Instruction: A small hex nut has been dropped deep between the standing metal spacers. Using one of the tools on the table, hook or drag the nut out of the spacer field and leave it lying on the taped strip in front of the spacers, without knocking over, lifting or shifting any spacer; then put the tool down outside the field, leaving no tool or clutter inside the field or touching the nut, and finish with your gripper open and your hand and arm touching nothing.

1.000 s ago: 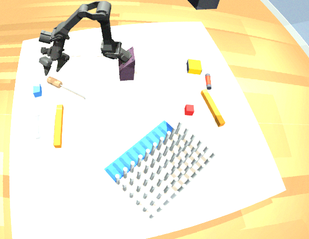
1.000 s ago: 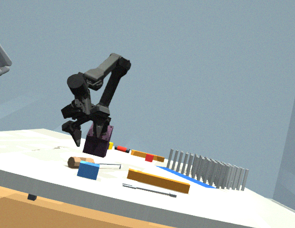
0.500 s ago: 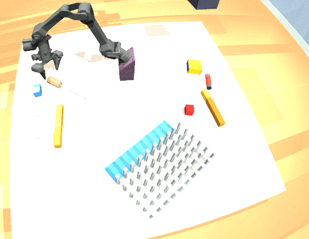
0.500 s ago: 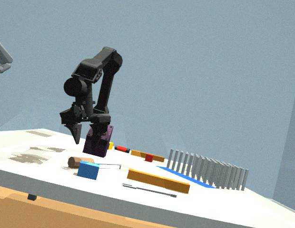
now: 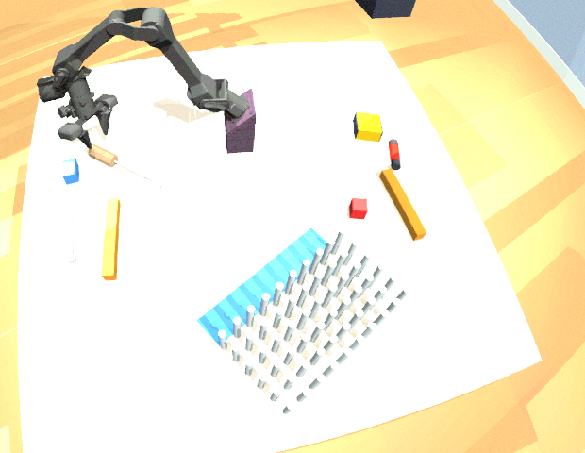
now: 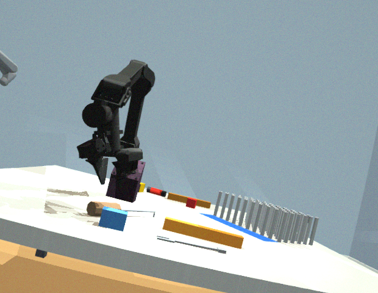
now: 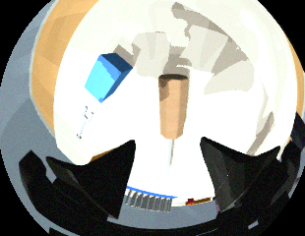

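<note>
My gripper (image 5: 98, 141) (image 6: 111, 189) (image 7: 168, 144) is open and empty, pointing down above the hook tool. The tool's wooden handle (image 5: 103, 156) (image 6: 103, 208) (image 7: 172, 105) lies on the table; in the wrist view its shaft end shows between the spread fingertips. Its thin shaft ends in a small bent tip (image 6: 154, 214). A thin metal tool (image 5: 72, 245) (image 6: 199, 246) (image 7: 85, 123) lies near the table's edge. The grey spacers (image 5: 265, 304) (image 6: 252, 214) (image 7: 152, 203) stand in rows behind the blue taped strip (image 5: 263, 277) (image 6: 236, 226). I cannot make out the nut.
A blue block (image 5: 71, 171) (image 6: 113, 218) (image 7: 107, 77) lies close to the handle. Orange bars (image 5: 110, 239) (image 5: 402, 205) flank the middle. A red cube (image 5: 358, 209), a red-black cylinder (image 5: 394, 154) and a yellow block (image 5: 368, 126) lie beyond the purple arm base (image 5: 240, 136).
</note>
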Controlling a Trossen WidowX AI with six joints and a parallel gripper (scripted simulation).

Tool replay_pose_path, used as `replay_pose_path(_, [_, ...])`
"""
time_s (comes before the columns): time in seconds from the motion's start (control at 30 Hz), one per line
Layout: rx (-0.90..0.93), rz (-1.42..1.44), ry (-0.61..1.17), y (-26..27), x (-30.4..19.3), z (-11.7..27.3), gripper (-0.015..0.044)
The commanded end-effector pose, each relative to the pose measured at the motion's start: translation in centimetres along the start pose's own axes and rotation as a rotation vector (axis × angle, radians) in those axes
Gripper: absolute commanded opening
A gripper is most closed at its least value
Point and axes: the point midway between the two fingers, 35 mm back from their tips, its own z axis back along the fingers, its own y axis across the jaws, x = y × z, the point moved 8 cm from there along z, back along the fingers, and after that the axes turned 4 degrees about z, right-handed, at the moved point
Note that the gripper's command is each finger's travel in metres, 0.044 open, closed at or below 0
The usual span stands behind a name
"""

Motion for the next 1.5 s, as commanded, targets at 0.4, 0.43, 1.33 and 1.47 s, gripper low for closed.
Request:
replay_pose_path(0.4, [-0.006, 0.003, 0.004, -0.1, 0.3, -0.8, 0.028])
replay_pose_path(0.43, [-0.006, 0.003, 0.004, -0.1, 0.4, -0.9, 0.028])
replay_pose_path(1.33, [-0.005, 0.003, 0.004, -0.9, 1.6, -5.1, 0.028])
replay_pose_path(1.47, [-0.005, 0.003, 0.004, -1.0, 1.7, -5.8, 0.028])
